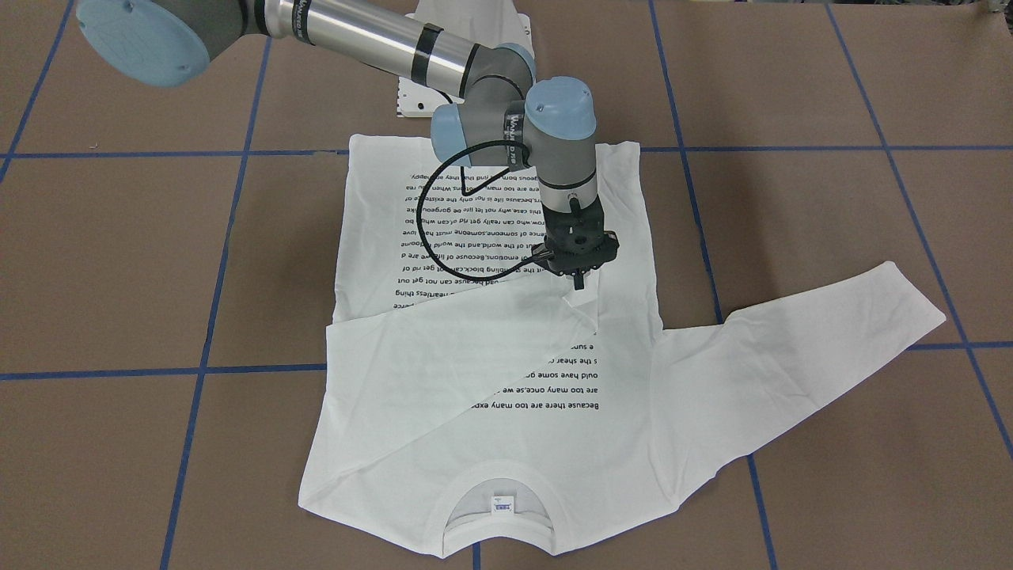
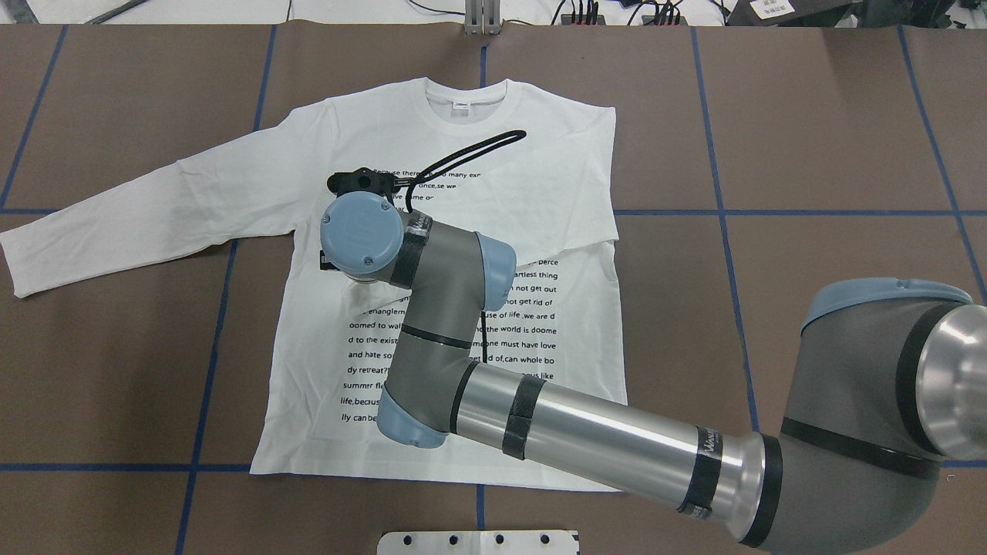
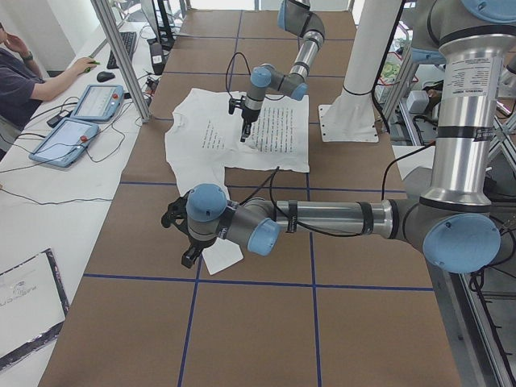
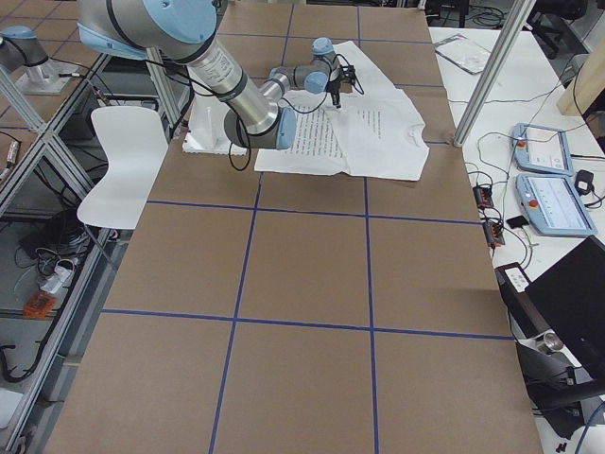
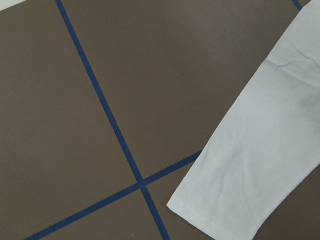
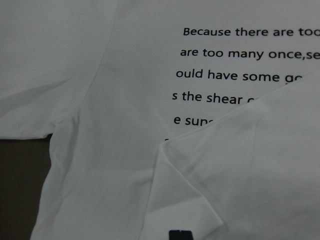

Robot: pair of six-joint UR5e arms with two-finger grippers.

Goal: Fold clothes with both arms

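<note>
The white long-sleeved T-shirt [image 1: 617, 443] lies flat on the brown table, text side up, neck towards the operators' side. One sleeve [image 1: 443, 348] is folded across the body. My right gripper [image 1: 579, 277] points down at that sleeve's cuff [image 1: 578, 301]; its fingers are shut, pinching the fabric. In the overhead view the wrist hides it. The other sleeve [image 2: 116, 216] stretches out flat to my left. My left gripper [image 3: 184, 242] hovers beside its cuff [image 5: 220, 210]; I cannot tell whether it is open or shut.
The white metal pedestal [image 2: 478, 543] stands at the table's near edge by the shirt's hem. Blue tape lines [image 1: 214, 317] cross the brown table. An operator [image 3: 16, 72] sits at a side desk with tablets [image 3: 89, 101]. A white chair [image 4: 123, 170] stands beside the table.
</note>
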